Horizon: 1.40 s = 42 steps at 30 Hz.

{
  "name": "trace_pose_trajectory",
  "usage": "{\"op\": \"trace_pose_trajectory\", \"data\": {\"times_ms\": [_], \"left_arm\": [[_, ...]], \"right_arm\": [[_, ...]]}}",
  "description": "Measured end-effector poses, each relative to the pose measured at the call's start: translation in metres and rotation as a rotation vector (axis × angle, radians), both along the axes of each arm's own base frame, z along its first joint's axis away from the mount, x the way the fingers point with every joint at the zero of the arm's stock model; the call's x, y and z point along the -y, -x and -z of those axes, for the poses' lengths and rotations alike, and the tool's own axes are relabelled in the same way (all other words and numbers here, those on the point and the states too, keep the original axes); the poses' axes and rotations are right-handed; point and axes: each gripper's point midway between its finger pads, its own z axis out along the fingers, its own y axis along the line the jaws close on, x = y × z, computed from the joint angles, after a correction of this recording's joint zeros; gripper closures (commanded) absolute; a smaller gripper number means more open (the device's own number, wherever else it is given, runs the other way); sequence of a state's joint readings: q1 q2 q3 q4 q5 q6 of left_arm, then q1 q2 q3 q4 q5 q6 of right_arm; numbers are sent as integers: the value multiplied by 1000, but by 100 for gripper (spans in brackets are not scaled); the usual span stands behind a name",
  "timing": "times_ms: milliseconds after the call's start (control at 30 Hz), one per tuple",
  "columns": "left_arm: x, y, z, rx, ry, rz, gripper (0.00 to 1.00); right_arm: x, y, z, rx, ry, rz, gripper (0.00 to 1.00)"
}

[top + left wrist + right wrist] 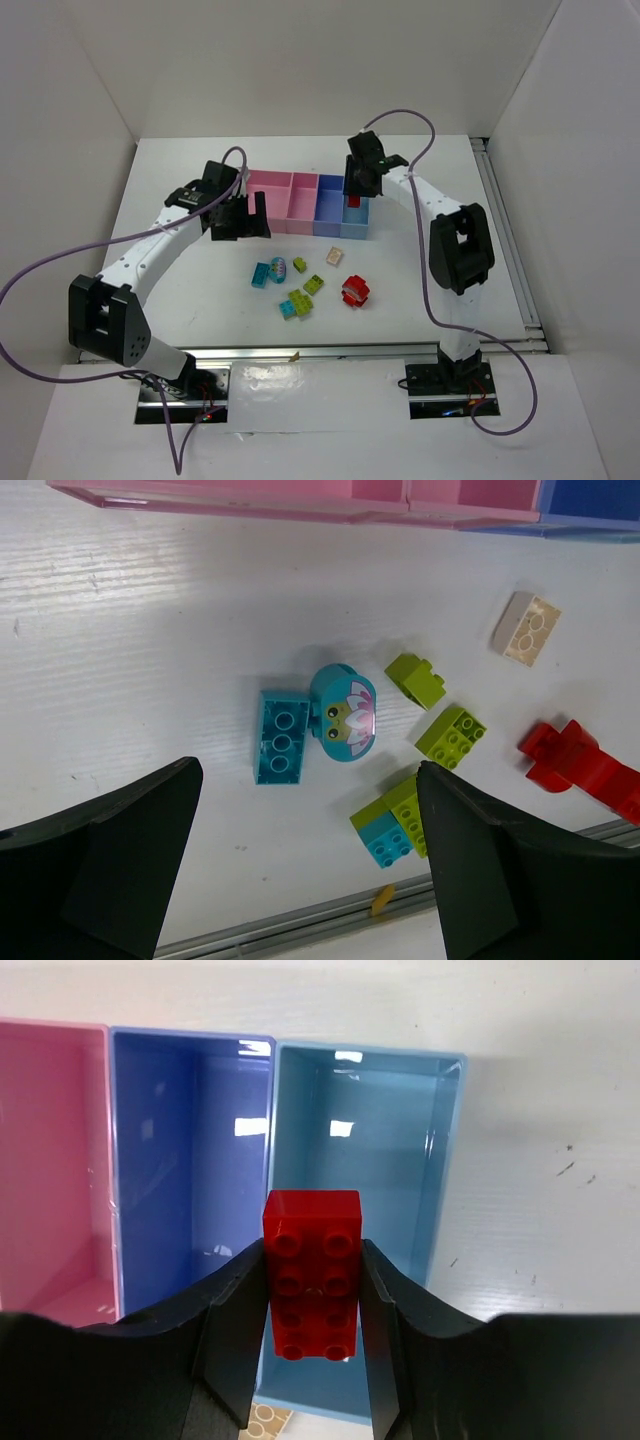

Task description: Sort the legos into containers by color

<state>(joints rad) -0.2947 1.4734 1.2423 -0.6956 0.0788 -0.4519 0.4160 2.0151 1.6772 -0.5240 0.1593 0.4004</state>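
Red studded plastic brick (pixel 311 1260), clenched in my right hand (pixel 311 1300), hangs lengthwise over the light-blue plastic bin (pixel 420 1160), lower centre of frame.

Four bins (pixel 306 228) stand joined in one row: two pink ones (pixel 270 185) (pixel 303 190), one blue bin (pixel 190 1160) and one light blue bin (pixel 370 1160).

There are three teal pieces: a flat teal brick (pixel 282 736), a rounded teal piece (pixel 343 716) with a painted face, and a small teal brick (pixel 388 842) in a joined clump. Two loose lime bricks (pixel 416 679) (pixel 451 735) show, and at least one more lime brick (pixel 385 805) in that clump. There is one beige brick (pixel 527 628).

One red brick (pixel 312 1272) sits in the right pincer (pixel 312 1290). A red clump (pixel 575 765) lies on the tabletop (pixel 390 260); how many pieces it has cannot be told.
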Motion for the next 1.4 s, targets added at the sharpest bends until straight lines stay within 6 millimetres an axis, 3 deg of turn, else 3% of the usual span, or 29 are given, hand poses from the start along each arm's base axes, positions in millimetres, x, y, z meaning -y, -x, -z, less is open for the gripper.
{"op": "trace_pose_trajectory", "data": {"times_ms": [67,167,400,567,733,867,1100,1400], "left_arm": [[-1,-2,-1,9,-3,-3,1],[-1,-3,-2,14,-7,-6,1],[0,-12,-16,55,-2,-6,1],[2,-15,-20,71,-1,-2,1],[3,-14,-20,70,-2,2,1],[3,-14,-20,71,-5,7,1],[3,-15,-20,79,-12,20,1],[5,-14,-20,79,-12,29,1]], "right_arm": [[-1,-2,-2,7,-1,2,41],[-2,-6,-9,23,-2,9,36],[4,-6,-19,39,15,23,36],[18,17,-44,70,19,35,36],[30,59,-74,124,13,5,25],[26,109,-80,129,14,-94,17],[6,202,-61,57,-13,-355,17],[-32,260,-30,-72,-13,-586,16]]}}
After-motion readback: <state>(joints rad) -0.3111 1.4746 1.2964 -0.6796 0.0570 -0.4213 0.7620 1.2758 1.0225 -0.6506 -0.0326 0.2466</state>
